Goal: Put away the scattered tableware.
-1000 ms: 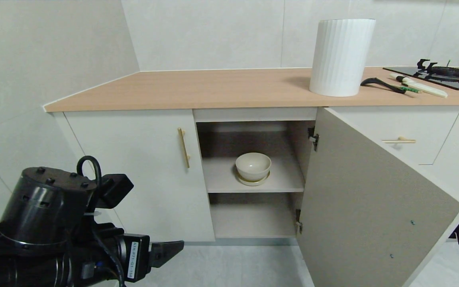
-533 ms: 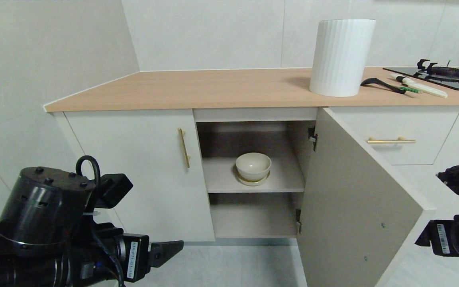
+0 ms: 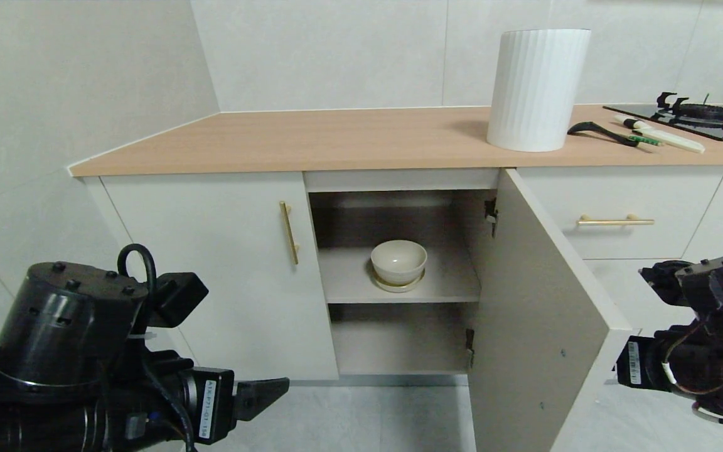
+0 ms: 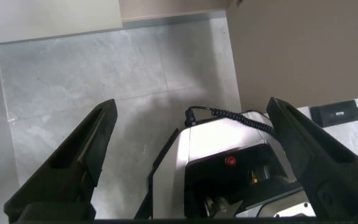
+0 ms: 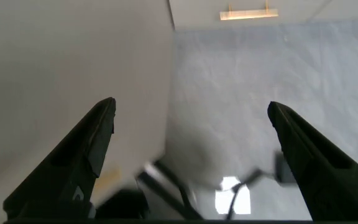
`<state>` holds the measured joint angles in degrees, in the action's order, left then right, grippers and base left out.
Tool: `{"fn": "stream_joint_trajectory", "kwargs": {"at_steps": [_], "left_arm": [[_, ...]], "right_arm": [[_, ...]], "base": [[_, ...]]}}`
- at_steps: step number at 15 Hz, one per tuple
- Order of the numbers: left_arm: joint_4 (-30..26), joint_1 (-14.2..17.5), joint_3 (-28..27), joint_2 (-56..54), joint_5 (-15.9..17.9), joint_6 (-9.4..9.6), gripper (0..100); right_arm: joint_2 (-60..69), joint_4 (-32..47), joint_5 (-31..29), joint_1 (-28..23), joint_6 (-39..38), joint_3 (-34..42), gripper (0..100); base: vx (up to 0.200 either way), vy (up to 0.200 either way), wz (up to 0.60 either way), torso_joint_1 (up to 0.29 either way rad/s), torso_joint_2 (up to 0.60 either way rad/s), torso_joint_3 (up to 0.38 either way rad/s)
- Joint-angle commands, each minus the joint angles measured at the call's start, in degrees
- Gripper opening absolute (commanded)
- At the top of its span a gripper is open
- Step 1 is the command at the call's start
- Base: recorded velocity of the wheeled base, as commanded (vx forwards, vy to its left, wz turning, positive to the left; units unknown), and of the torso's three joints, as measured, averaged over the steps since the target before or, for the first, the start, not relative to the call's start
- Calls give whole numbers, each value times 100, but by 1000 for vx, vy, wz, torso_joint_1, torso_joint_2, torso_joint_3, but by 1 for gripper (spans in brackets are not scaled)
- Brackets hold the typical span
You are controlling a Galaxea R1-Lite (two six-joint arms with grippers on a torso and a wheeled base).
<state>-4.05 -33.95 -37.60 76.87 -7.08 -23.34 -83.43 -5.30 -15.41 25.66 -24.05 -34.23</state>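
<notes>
**Asker:** Where is the tableware?

**Describer:** A cream bowl (image 3: 398,259) sits upright on a small saucer (image 3: 399,287). Both are on the upper shelf (image 3: 349,279) of an open cupboard (image 3: 399,181) under the wooden worktop (image 3: 311,141). A lower shelf (image 3: 393,345) lies beneath.

**Asker:** And the cupboard door?

**Describer:** The door (image 3: 543,314) is hinged on the right of the opening. It stands partly swung out, with its inner face toward the head camera. The door to the left is shut and has an upright brass handle (image 3: 289,232).

**Asker:** What about the grippers?

**Describer:** The left gripper (image 4: 191,104) hangs low over the tiled floor (image 3: 361,414), left of the opening and well apart from the bowl. Its fingers are spread wide with nothing between them. The right gripper (image 5: 191,103) is on the door's outer side, just beside its free edge. It is released too, fingers apart and holding nothing. Whether it touches the door, I cannot tell.

**Asker:** Anything on the worktop?

**Describer:** A tall white ribbed canister (image 3: 537,91) stands upright above the hinge side of the cupboard. Just to its right lie a black utensil (image 3: 600,133) and a cream one (image 3: 666,136). A hob (image 3: 706,113) sits at the far right edge.
</notes>
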Motion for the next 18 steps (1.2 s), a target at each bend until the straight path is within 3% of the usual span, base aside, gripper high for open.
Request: {"fn": "stream_joint_trajectory", "kwargs": {"at_steps": [1,5,9,13,18], "left_arm": [[0,3,-2,-6,-4,-3,100],[-8,-6,-2,-15,-12,-3,100],[-17,-6,7,-23,-12,-3,100],[-26,-6,15,-67,-12,5,100],[-17,-15,15,-76,-12,5,100]], "right_arm": [[-261,-50,56,167,-100,83,100],[-296,-50,47,150,-100,162,100],[-296,-50,38,123,-100,189,100],[-340,-59,38,115,-100,180,100],[-1404,-1570,38,123,-434,180,100]], "base": [[0,0,0,0,0,0],[0,0,0,0,0,0],[-200,0,0,6,1,-5],[0,0,0,0,0,0],[0,0,0,0,0,0]]}}
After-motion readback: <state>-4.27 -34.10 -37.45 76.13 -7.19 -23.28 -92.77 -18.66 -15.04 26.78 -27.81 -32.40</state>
